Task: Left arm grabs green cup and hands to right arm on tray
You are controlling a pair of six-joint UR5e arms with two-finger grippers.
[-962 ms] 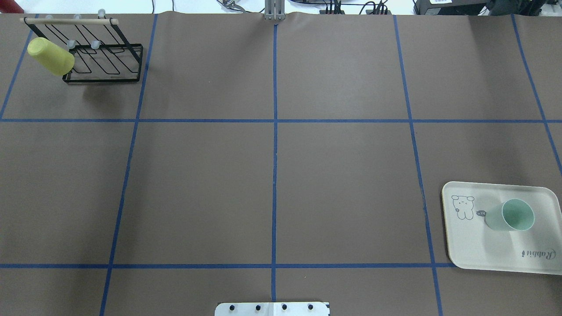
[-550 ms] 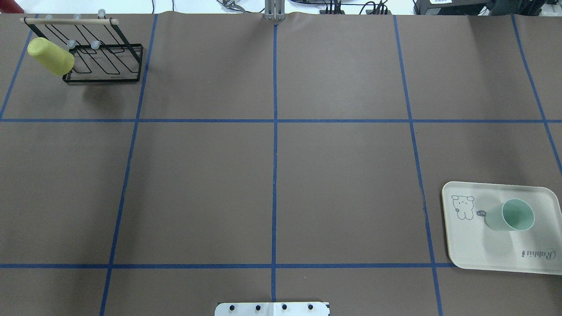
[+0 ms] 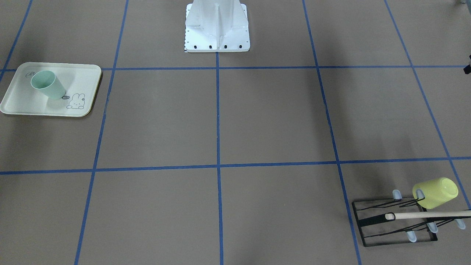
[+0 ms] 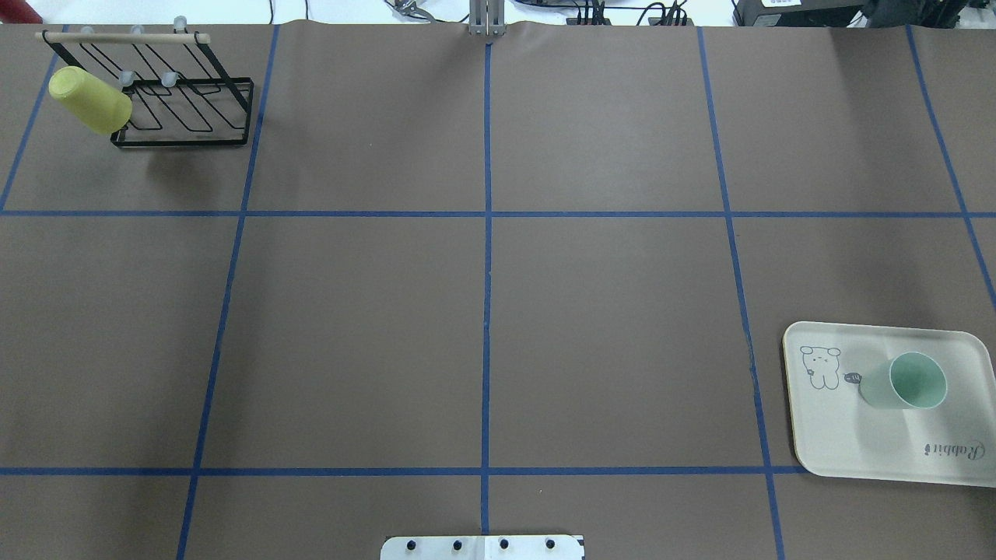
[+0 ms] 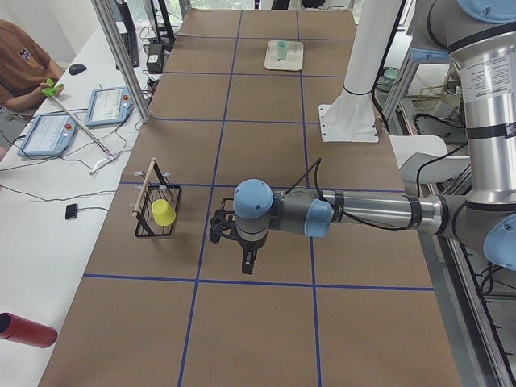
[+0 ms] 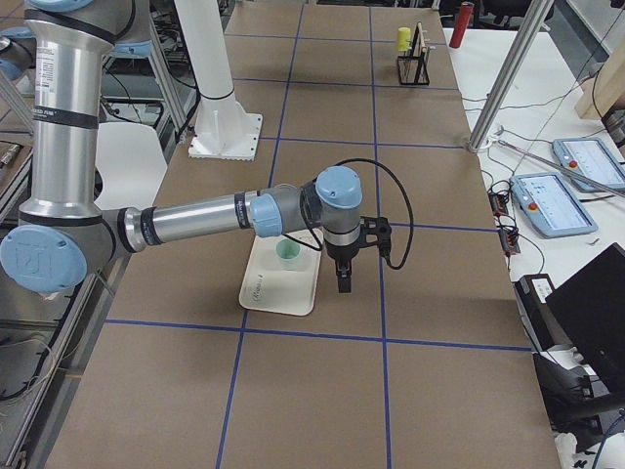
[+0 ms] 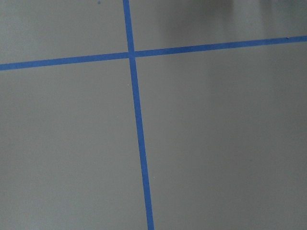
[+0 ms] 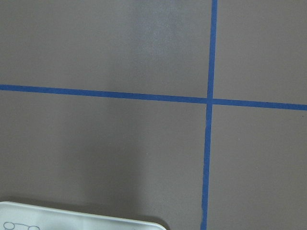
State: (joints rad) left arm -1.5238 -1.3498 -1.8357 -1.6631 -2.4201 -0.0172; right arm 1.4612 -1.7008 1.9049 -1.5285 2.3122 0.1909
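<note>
- Green cup (image 4: 906, 383): stands upright and mouth up on the tray at the lower right of the overhead view. It sits between the rabbit drawing and the "Rabbit" script. No gripper touches it.
- Tray (image 4: 844, 439): cream, lies flat on the table, with its right end cut off by the frame edge. One corner shows at the bottom left of the right wrist view.
- Left gripper (image 5: 247, 264): seen only from the left end, at mid-frame. It points down above the table, right of the rack and apart from it. Its fingers are wide apart.
- Right gripper (image 6: 343, 281): seen only from the right end, at mid-frame. It points down just beside the tray's right-hand edge. Its fingers are wide apart.
- Yellow cup (image 4: 89, 99): tilted on the left end of the rack, upper left of the overhead view.
- Black wire rack (image 4: 183, 142): upper left, with a wooden rod (image 4: 120, 37) across its top.
- Table (image 4: 607, 334): brown covering crossed by blue tape lines (image 4: 486, 264).
- Base plate (image 4: 482, 547): white, at bottom centre.
</note>
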